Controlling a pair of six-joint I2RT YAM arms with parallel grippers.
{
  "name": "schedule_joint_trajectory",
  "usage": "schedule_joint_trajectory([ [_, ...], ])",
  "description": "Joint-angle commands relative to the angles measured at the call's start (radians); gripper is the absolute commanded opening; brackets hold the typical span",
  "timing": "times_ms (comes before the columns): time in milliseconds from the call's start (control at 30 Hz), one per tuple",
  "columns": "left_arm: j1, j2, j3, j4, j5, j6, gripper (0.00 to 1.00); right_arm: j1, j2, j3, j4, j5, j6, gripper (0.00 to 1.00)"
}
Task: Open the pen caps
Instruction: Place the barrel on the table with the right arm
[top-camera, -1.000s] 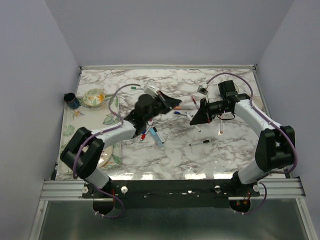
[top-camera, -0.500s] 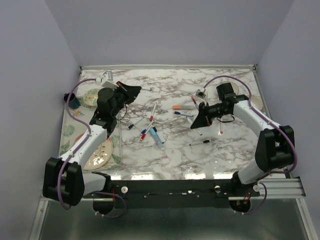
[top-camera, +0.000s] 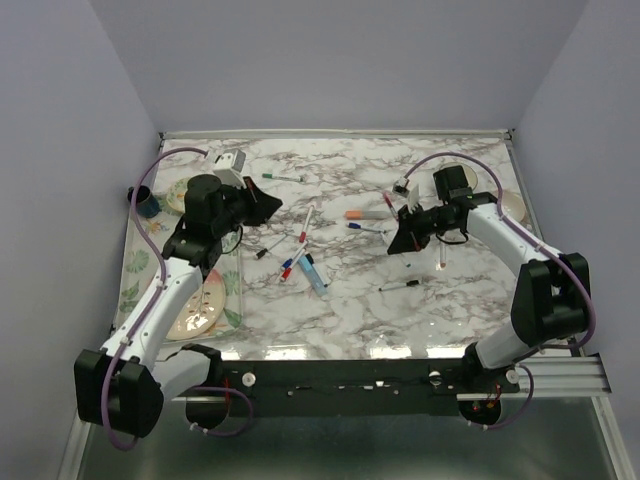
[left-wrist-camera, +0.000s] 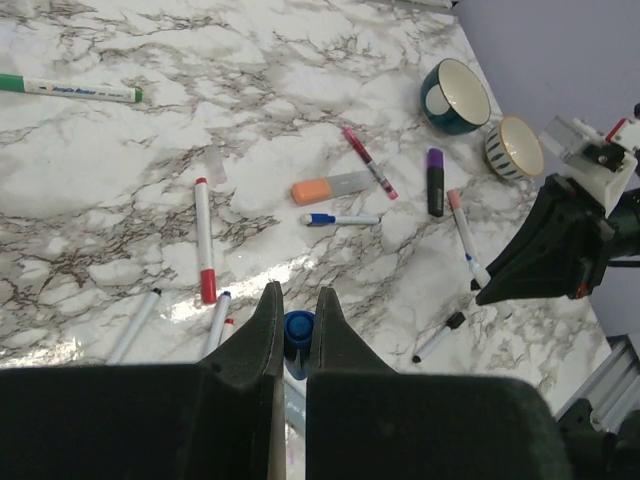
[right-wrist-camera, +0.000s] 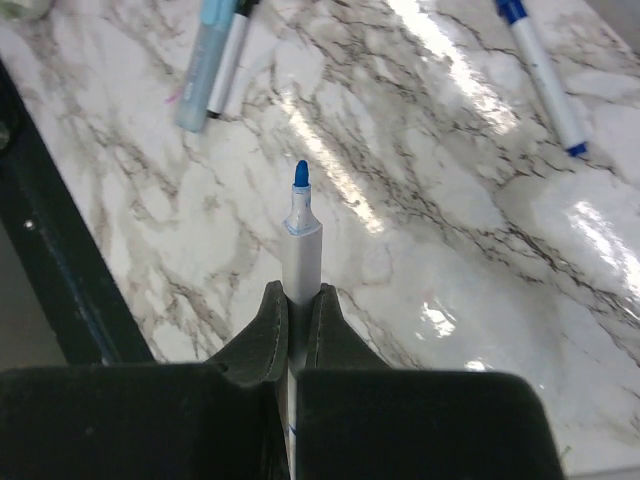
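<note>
A white marble-patterned table (top-camera: 350, 310) with grey veins fills the centre of the frame. Plain pale lavender walls (top-camera: 330, 60) close it in at the back, left and right. A bright glare (top-camera: 300, 345) lies along its near edge, and an aluminium rail (top-camera: 120, 378) crosses the bottom.

The top external camera sits high above and behind the arm bases, tilted down, far enough to take in the whole white, grey-veined marble tabletop (top-camera: 450, 300). The left wrist camera rides just behind the left gripper (left-wrist-camera: 298, 295), low and oblique, facing across the table toward the far right corner, with the right gripper (left-wrist-camera: 490, 288) at its right edge (the far edge falls at its top). The right wrist camera looks steeply down, very close to the marble. Overhead and left wrist share the orange-capped clear marker (top-camera: 355, 214) and green-ended white pen (top-camera: 283, 178); overhead and right wrist share the pale blue translucent pen (top-camera: 315, 275).
</note>
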Motion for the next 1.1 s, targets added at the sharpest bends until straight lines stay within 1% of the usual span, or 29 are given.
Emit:
schedule_joint_trajectory([
  [0,0.001,-0.059,-0.014,-0.103,0.038,0.111,0.0,0.001,-0.024,-0.001,0.105,0.213,0.074,0.01],
  [67,0.001,-0.068,-0.014,-0.112,0.024,0.145,0.0,0.001,-0.012,0.018,0.115,0.254,0.092,0.01],
  [133,0.001,-0.075,-0.003,-0.153,-0.023,0.184,0.0,0.0,0.017,0.039,0.119,0.3,0.104,0.0],
  [200,0.001,-0.09,-0.006,-0.161,-0.04,0.191,0.0,0.0,0.039,0.071,0.122,0.334,0.113,0.01],
  [267,0.001,-0.099,-0.014,-0.157,-0.04,0.192,0.0,-0.002,0.082,0.101,0.121,0.377,0.123,0.01],
  [533,0.001,-0.104,-0.019,-0.154,-0.032,0.2,0.0,-0.013,0.248,0.304,0.07,0.504,0.137,0.01],
  [633,0.001,-0.104,-0.019,-0.152,-0.028,0.2,0.0,-0.014,0.315,0.354,0.05,0.539,0.137,0.04],
  [733,0.001,-0.104,-0.02,-0.15,-0.026,0.201,0.0,-0.014,0.379,0.418,0.038,0.569,0.14,0.06],
  [800,0.001,-0.101,-0.02,-0.15,-0.023,0.201,0.0,-0.016,0.418,0.47,0.024,0.57,0.135,0.09],
  [900,0.001,-0.101,-0.02,-0.152,-0.025,0.203,0.0,-0.014,0.499,0.56,-0.02,0.569,0.133,0.11],
  [1067,0.001,-0.094,-0.02,-0.152,-0.028,0.206,0.0,-0.016,0.6,0.656,-0.059,0.586,0.132,0.13],
])
